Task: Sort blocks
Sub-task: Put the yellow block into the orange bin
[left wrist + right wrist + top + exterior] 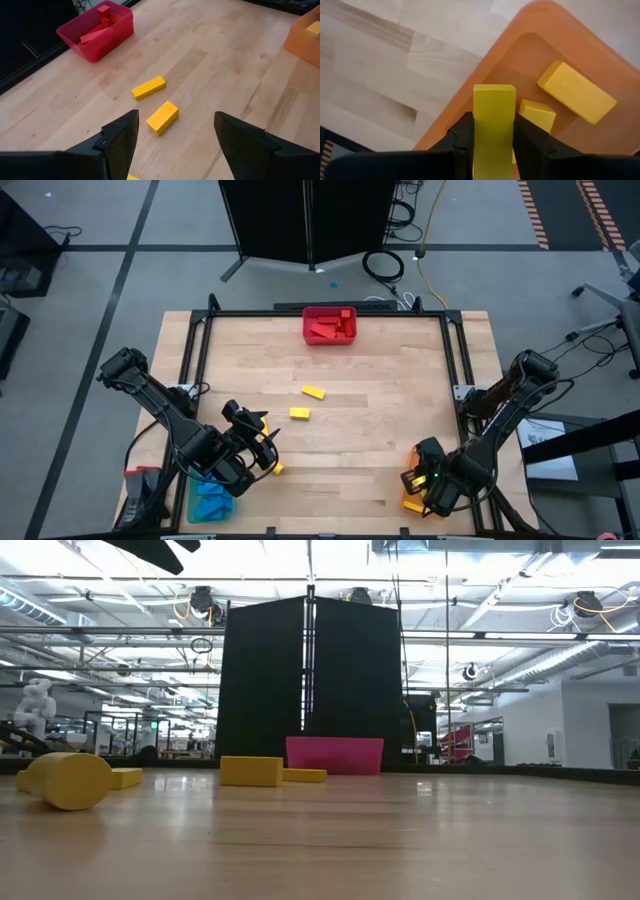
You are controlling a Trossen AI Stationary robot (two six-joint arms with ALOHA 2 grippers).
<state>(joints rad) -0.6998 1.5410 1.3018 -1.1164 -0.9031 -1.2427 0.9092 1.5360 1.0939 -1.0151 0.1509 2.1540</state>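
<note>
- Red bin set at the far edge of the wooden table, midway along it.
- Orange bin seen at the near right corner.
- Blue bin seen at the near left corner.
- Black folding screen stood behind the table.
- Coiled black cable laid on the floor beside it.

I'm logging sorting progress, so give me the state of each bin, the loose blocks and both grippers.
red bin: holds red blocks
orange bin: holds yellow blocks
blue bin: holds blue blocks
several yellow blocks: loose on the table, unsorted
left gripper: open, empty
right gripper: shut on a yellow block, over the orange bin
</note>
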